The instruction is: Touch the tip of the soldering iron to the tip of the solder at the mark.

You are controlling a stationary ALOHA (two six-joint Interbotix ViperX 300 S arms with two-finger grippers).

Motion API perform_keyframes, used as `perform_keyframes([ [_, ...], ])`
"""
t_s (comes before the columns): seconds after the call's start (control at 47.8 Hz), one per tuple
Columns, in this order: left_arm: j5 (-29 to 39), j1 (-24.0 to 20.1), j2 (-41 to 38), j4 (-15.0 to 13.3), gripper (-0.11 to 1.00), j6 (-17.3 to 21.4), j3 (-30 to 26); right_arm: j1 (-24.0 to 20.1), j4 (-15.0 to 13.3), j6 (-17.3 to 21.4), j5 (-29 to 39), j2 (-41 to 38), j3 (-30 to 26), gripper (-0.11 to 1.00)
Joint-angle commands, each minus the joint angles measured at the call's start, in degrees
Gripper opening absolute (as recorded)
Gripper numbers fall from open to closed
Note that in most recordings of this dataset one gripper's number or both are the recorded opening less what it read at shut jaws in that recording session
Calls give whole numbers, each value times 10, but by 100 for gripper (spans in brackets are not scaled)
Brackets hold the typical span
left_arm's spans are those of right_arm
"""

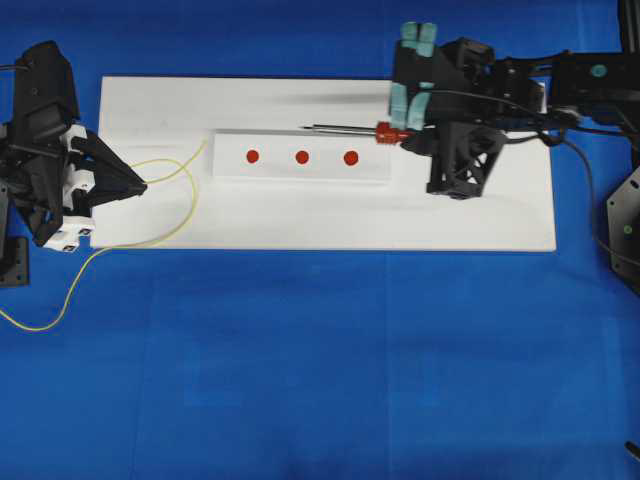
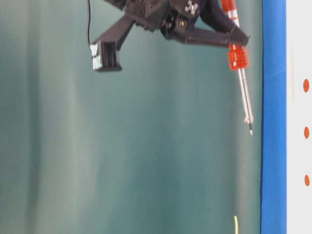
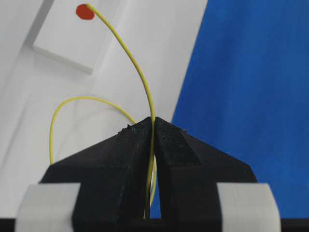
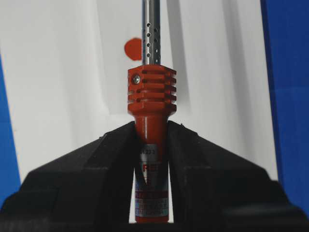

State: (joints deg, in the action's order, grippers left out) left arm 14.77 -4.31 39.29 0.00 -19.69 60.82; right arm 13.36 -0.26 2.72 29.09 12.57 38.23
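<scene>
step: bring tips together at mark | left gripper (image 3: 153,126) jaws pinch solder (image 3: 129,63) | right gripper (image 4: 150,133) jaws clamp soldering iron (image 4: 150,96) | tip: lower iron slowly, keep solder end steady over red mark (image 3: 85,11)

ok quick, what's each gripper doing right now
left gripper: shut on the solder.
right gripper: shut on the soldering iron, by its red handle.

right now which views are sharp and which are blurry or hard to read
Overhead: evenly lit and sharp, a soft shadow beside the raised strip. Table-level: turned sideways, murky teal backdrop, soldering iron slightly soft. Left wrist: solder crisp, left gripper near-black. Right wrist: right gripper dark, handle sharp.
</scene>
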Motion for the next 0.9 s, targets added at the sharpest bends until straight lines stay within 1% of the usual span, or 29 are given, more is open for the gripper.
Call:
perform_keyframes([
  [0.0, -3, 1, 1, 2, 1, 1, -5, 1, -2, 4, -16, 22, 0, 6],
  [0.251, -6, 1, -14, 2, 1, -2, -11, 1, -6, 4, -21, 21, -2, 6],
  [0.397, -22, 1, -54, 2, 1, -1, -29, 1, -6, 4, -20, 21, 0, 6],
  [0.586, -27, 2, -160, 2, 1, 0, -95, 1, -7, 4, -20, 21, -1, 6],
  [0.69, -20, 2, -222, 2, 1, 2, -141, 1, -7, 4, -20, 21, 0, 6],
  [0.878, -11, 4, -300, 2, 1, 4, -205, 2, -7, 4, -18, 21, 2, 6],
])
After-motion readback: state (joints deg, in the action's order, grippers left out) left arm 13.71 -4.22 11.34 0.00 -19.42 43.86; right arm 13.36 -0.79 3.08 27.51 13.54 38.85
